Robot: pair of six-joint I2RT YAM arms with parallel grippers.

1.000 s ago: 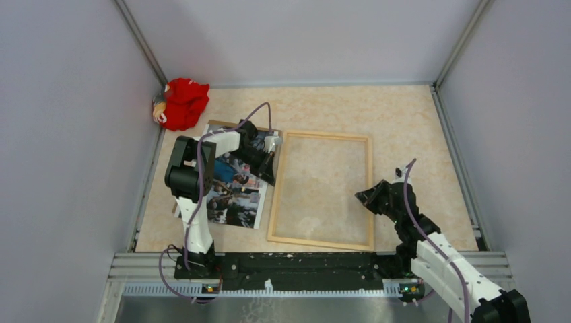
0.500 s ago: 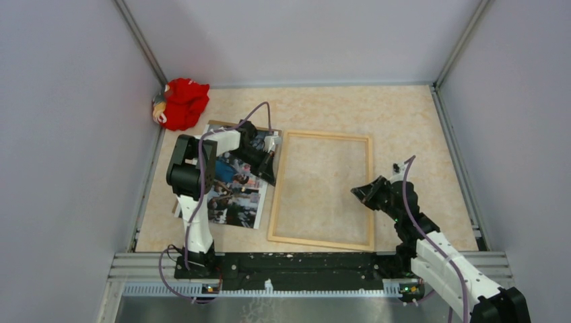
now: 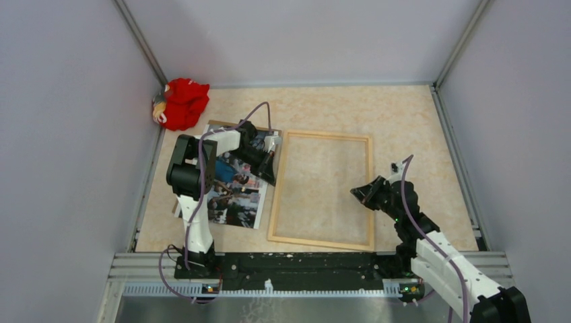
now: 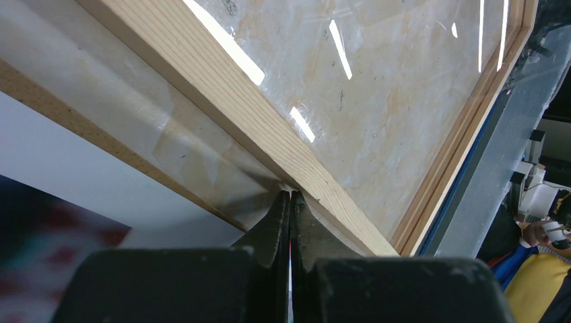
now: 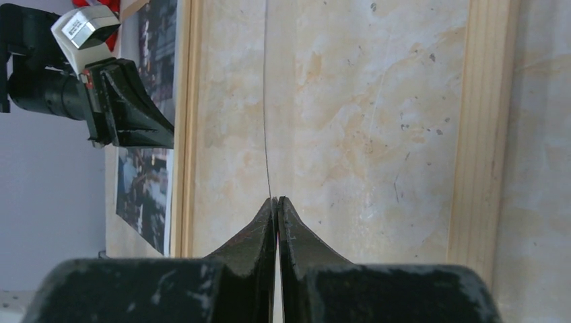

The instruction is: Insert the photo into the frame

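The frame [image 3: 326, 135], thin light wood with a clear pane, lies flat at the table's middle. The photo [image 3: 236, 202] lies face up to its left, on a brown backing board [image 3: 219, 125]. My left gripper [image 3: 273, 180] is shut and empty, its tips [image 4: 290, 194] down in the gap between the board's edge and the frame's left rail [image 4: 256, 114]. The photo's white border [image 4: 60, 161] shows beside them. My right gripper [image 3: 353, 193] is shut on the edge of a thin clear sheet, its tips [image 5: 276, 198] low over the pane, inside the frame's right rail [image 5: 481, 134]. The photo [image 5: 143, 192] shows past the left rail.
A red cloth toy [image 3: 182, 102] sits in the back left corner. Grey walls close in the left, back and right sides. A metal rail [image 3: 303, 259] runs along the near edge between the arm bases.
My right gripper has risen a little over the frame's pane. The left arm, photo and frame have not moved.
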